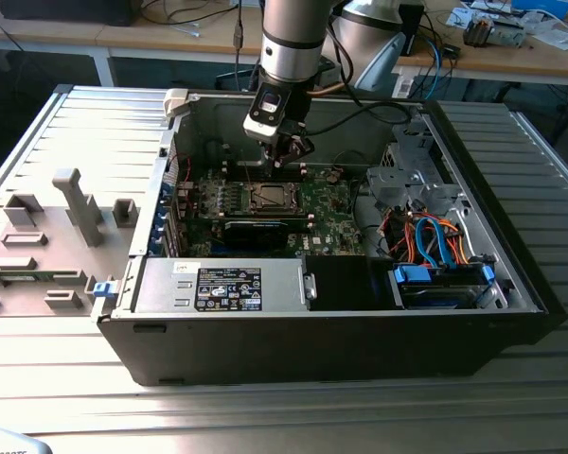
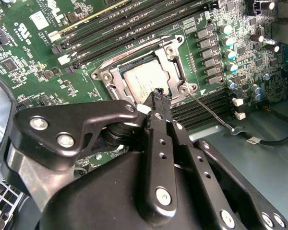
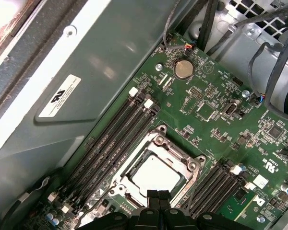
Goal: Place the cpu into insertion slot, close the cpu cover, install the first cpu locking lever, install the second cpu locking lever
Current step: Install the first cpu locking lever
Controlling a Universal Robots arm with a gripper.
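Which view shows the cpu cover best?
First wrist view: the cpu cover shows nearly whole, flat around the cpu. In the second wrist view the gripper hides its near edge; the exterior view shows it from afar.

The gripper (image 2: 158, 94) hides one edge of the cover (image 2: 175, 67) from you in both wrist views; in the exterior view the arm (image 1: 293, 38) runs off the top edge.
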